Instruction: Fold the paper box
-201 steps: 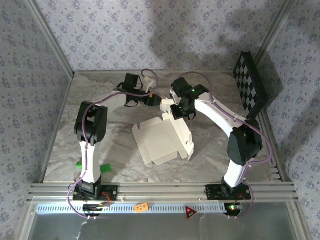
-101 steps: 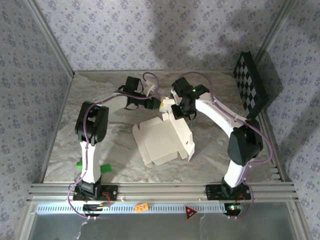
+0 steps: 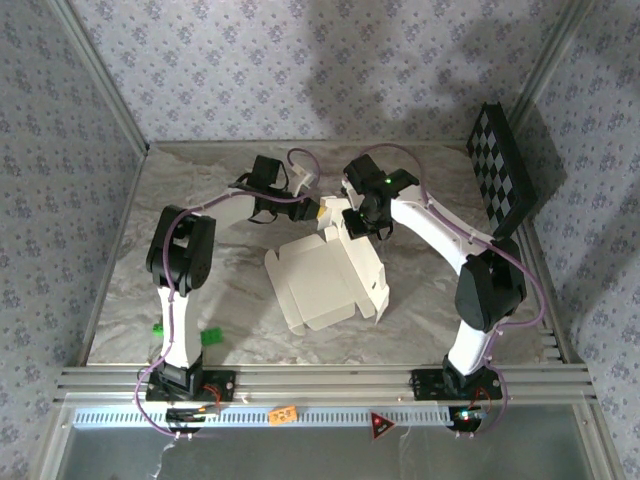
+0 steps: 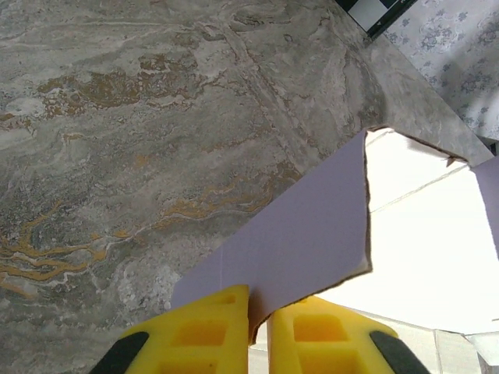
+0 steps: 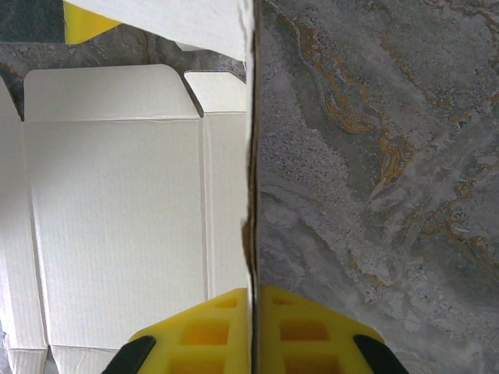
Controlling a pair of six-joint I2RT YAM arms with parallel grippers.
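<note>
The paper box (image 3: 320, 275) lies mid-table as a partly folded cream-white sheet with its right wall raised. My left gripper (image 3: 318, 210) is at its far corner. In the left wrist view the yellow fingers (image 4: 210, 327) pinch a lavender flap (image 4: 312, 234) between them, and the left gripper (image 4: 259, 300) is shut on it. My right gripper (image 3: 352, 222) sits just right of the left one, over the raised wall. In the right wrist view that gripper (image 5: 251, 296) is shut on the thin edge of the upright wall, with the box's cream inside (image 5: 117, 210) to its left.
A black-and-white checkerboard panel (image 3: 503, 178) leans at the back right wall. Patterned walls close in the marbled table (image 3: 200, 290) on three sides. Bare tabletop lies left of the box and in front of it.
My left gripper has slid slightly toward the front at the box's far flap and closed on it. The right gripper and the box have hardly moved.
</note>
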